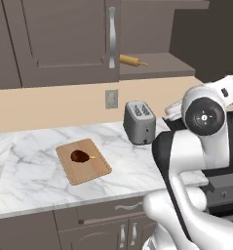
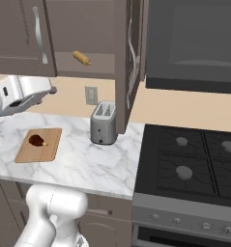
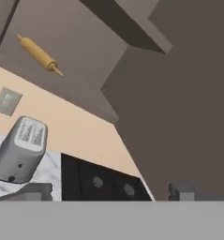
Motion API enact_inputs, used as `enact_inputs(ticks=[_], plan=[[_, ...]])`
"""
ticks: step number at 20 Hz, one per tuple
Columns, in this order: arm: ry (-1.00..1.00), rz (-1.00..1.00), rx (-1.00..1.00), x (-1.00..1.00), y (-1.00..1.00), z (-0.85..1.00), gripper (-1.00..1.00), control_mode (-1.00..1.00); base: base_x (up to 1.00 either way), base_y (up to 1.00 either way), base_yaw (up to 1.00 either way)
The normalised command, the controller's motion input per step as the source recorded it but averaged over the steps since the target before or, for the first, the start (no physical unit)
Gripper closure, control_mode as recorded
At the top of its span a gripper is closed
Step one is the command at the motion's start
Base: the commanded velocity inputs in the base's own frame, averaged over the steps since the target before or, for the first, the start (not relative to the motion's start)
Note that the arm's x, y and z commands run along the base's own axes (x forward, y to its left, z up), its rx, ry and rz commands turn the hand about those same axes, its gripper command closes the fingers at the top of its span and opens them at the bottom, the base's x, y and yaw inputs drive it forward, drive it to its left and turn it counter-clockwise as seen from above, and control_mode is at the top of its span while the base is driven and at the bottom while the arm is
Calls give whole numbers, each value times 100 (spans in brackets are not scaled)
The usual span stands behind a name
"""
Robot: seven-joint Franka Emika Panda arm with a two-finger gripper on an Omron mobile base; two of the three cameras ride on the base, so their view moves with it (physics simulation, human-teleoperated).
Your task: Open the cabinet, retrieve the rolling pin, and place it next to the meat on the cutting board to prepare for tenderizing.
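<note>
The cabinet (image 1: 64, 39) has its left door shut and its right door (image 2: 131, 62) swung wide open. The rolling pin (image 1: 132, 61) lies on the cabinet's floor behind the open side, a light-tan cylinder also seen as the rolling pin (image 2: 81, 58) and the rolling pin (image 3: 38, 54). On the marble counter rests the cutting board (image 1: 91, 171) with the meat (image 1: 80, 156) on it, bone stub pointing right. My gripper (image 3: 108, 191) is open and empty, its fingertips (image 3: 36, 190) far apart. It hovers above the counter, well below and apart from the pin.
A silver toaster (image 1: 140, 122) stands on the counter below the open cabinet side, with a wall outlet (image 1: 111, 98) behind it. A black stove (image 2: 194, 159) lies to the right, a dark hood (image 2: 194, 43) above it. The open door (image 3: 179, 117) looms close on the hand's right.
</note>
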Motion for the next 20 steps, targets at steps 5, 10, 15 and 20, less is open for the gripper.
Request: enact_inputs(ticks=[5, 10, 15, 20], plan=[[-20, 26, 29, 4, 48, 0, -100, -100, 0, 0, 0], [-17, 23, 28, 6, 57, 2, -100, -100, 0, 0, 0], [-11, 15, 22, 33, 58, 29, -100, -100, 0, 0, 0], [-7, 7, 9, 35, 52, 51, -100, -100, 0, 0, 0]])
